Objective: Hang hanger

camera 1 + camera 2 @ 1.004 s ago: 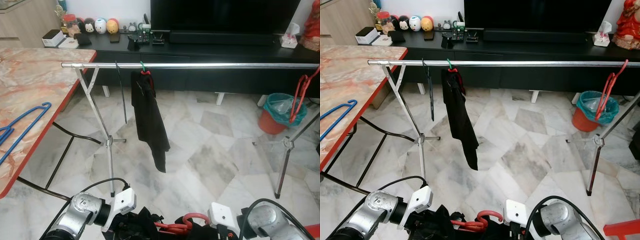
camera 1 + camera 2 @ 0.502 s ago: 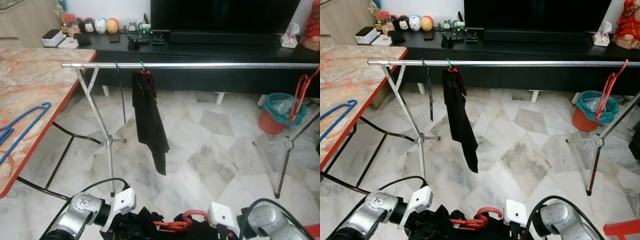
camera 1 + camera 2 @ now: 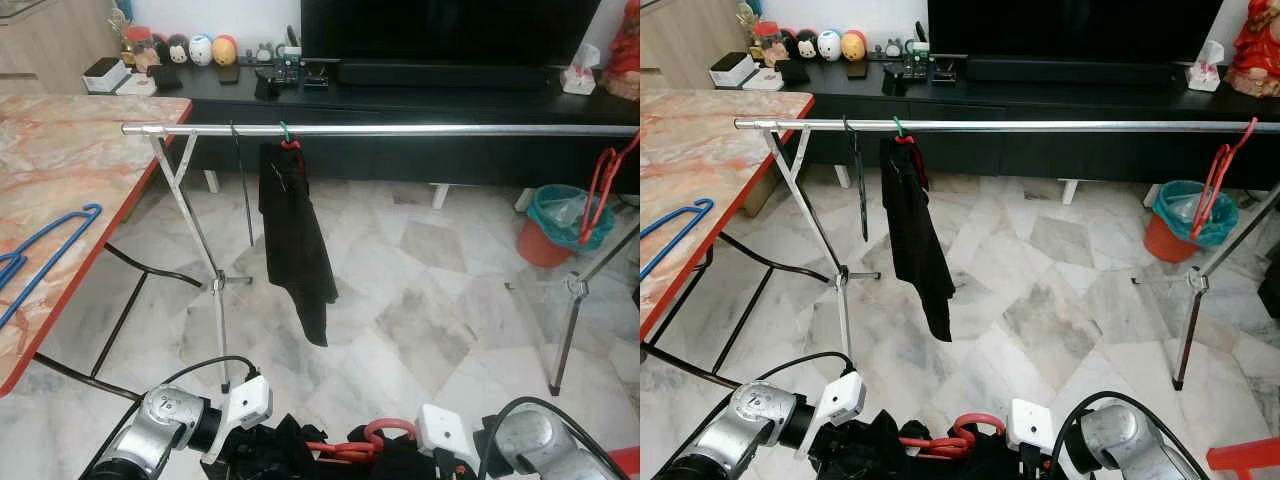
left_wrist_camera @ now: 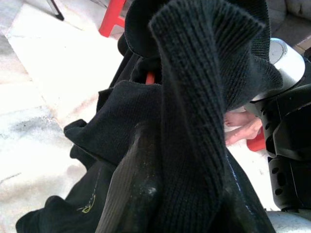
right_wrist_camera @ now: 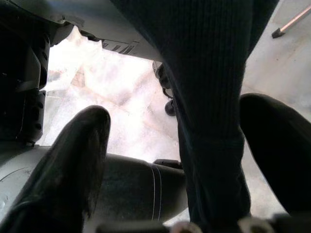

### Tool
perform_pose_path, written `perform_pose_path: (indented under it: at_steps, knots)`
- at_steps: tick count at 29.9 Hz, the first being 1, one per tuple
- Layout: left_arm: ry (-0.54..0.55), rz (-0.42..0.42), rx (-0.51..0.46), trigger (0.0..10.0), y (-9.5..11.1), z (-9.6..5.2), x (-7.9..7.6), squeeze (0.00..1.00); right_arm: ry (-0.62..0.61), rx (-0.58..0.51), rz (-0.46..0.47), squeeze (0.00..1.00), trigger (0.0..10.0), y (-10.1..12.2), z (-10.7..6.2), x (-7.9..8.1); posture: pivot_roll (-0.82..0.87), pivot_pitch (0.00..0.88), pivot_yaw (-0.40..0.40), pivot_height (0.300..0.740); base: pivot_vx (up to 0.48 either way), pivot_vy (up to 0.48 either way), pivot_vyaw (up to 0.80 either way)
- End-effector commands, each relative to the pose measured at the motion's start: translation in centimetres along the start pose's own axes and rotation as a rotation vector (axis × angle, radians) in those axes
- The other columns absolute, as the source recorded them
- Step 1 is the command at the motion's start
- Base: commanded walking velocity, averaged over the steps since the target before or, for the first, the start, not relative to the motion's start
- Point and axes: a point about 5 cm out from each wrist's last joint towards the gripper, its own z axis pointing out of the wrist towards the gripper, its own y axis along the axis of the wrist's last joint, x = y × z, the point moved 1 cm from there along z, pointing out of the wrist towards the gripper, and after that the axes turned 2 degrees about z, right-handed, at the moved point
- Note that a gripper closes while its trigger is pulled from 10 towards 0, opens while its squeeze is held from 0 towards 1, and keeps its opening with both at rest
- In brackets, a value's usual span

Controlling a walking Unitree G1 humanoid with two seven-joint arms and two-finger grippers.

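Observation:
Low in front of me, a red hanger [image 3: 372, 440] lies between my two arms, wrapped in a black knit garment [image 3: 290, 452]. In the left wrist view my left gripper [image 4: 189, 194] is shut on this black knit garment [image 4: 194, 97], which drapes over both fingers. My right gripper [image 5: 180, 145] stands open, its fingers [image 5: 73, 160] wide apart, with a strip of the garment [image 5: 209, 97] hanging between them. Ahead, the silver rail [image 3: 450, 130] carries a black garment [image 3: 295, 240] on a green-hooked hanger, a thin black hanger [image 3: 243, 180] and a red hanger [image 3: 600, 190] at its right end.
A marble table [image 3: 60, 170] with blue hangers [image 3: 45, 255] stands on my left. The rail's legs [image 3: 215, 290] splay onto the tiled floor. An orange bin [image 3: 560, 225] and a black TV stand [image 3: 420, 95] lie behind the rail. A red stool [image 3: 1245, 458] sits at my right.
The black garment on the rail has swung slightly to the left. The hanger and garment in my grippers have barely shifted.

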Motion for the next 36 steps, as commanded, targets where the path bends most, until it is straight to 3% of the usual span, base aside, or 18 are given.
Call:
perform_pose_path:
  at_steps: [1, 2, 3, 13, 17, 18, 19, 20, 22, 26, 30, 33, 34, 35, 36]
  knots:
    - [-0.008, -0.001, -0.018, 0.0, -0.1, -0.2, -0.2, 0.00, -0.285, 0.009, 0.034, 0.78, 10.0, -1.7, -3.0, -2.7, -0.03, 0.069, 0.017, 0.740, 0.000, 0.000, 0.00]
    - [-0.008, -0.003, -0.017, 0.0, -0.1, -0.2, -0.3, 0.00, -0.338, 0.010, 0.035, 0.78, 10.0, -2.0, -3.5, -3.2, -0.03, 0.069, 0.017, 0.740, 0.000, 0.000, 0.00]
    - [-0.005, -0.002, -0.017, 0.0, -0.1, -0.2, -0.3, 0.00, -0.358, -0.005, 0.030, 0.00, 10.0, -1.8, -3.6, -3.4, -0.03, 0.069, 0.017, 0.740, 0.000, 0.000, 0.00]
    - [0.046, 0.015, -0.012, 0.0, -0.3, -0.2, 0.1, 0.00, -0.425, -0.066, 0.033, 0.00, 10.0, -1.5, -3.6, -3.9, -0.03, 0.068, 0.017, 0.740, 0.000, 0.000, 0.00]
    - [0.079, 0.021, -0.004, 0.1, -0.6, 0.0, 0.3, 0.00, -0.348, -0.149, 0.078, 0.00, 10.0, -1.0, -2.8, -2.9, -0.03, 0.068, 0.017, 0.740, 0.000, 0.000, 0.00]
    - [0.133, 0.035, -0.001, 2.1, -0.5, 0.1, 0.7, 0.00, -0.325, -0.163, 0.084, 0.00, 10.0, -0.9, -2.7, -2.6, -0.03, 0.068, 0.016, 0.740, 0.000, 0.000, 0.00]
    - [0.163, 0.034, 0.000, 5.3, -0.5, 0.1, 1.0, 0.00, -0.329, -0.171, 0.078, 0.00, 10.0, -0.8, -2.7, -2.5, -0.03, 0.068, 0.016, 0.740, 0.000, 0.000, 0.00]
    - [0.198, 0.033, 0.004, 10.0, -0.6, 0.2, 1.2, 0.00, -0.357, -0.180, 0.076, 0.00, 10.0, -0.7, -2.7, -2.7, -0.03, 0.068, 0.016, 0.740, 0.000, 0.000, 0.00]
    - [0.330, 0.049, 0.017, 10.0, -0.8, 0.1, 2.2, 0.00, -0.465, -0.220, 0.096, 0.00, 10.0, -0.6, -3.0, -3.5, -0.02, 0.065, 0.017, 0.740, 0.000, 0.000, 0.00]
    - [0.417, 0.047, 0.005, 10.0, -0.9, 0.1, 2.7, 0.00, -0.546, -0.259, 0.122, 0.00, 10.0, -0.5, -3.2, -4.1, -0.03, 0.065, 0.016, 0.740, 0.000, 0.000, 0.00]
    - [0.576, 0.017, -0.013, 10.0, -1.2, 0.0, 3.5, 0.00, -0.730, -0.353, 0.194, 0.00, 10.0, -0.4, -3.5, -4.9, -0.03, 0.061, 0.017, 0.740, 0.000, 0.000, 0.00]
    - [0.693, -0.022, -0.059, 10.0, -1.1, 0.0, 4.1, 0.00, -0.900, -0.395, 0.294, 0.00, 10.0, -1.2, -3.7, -5.6, -0.03, 0.057, 0.018, 0.740, 0.000, 0.000, 0.00]
    - [0.783, -0.037, -0.081, 10.0, -1.0, -0.1, 4.6, 0.00, -1.002, -0.400, 0.364, 0.00, 10.0, -2.0, -3.6, -5.9, -0.03, 0.053, 0.018, 0.740, 0.000, 0.000, 0.00]
    - [0.783, -0.037, -0.081, 10.0, -1.0, -0.1, 4.6, 0.00, -1.002, -0.400, 0.364, 0.00, 10.0, -2.0, -3.6, -5.9, -0.03, 0.053, 0.018, 0.740, 0.000, 0.000, 0.00]
    - [0.858, -0.055, -0.104, 10.0, -0.8, -0.3, 5.0, 0.00, -1.086, -0.404, 0.438, 0.00, 10.0, -2.8, -3.4, -6.0, -0.03, 0.052, 0.019, 0.740, 0.000, 0.000, 0.00]
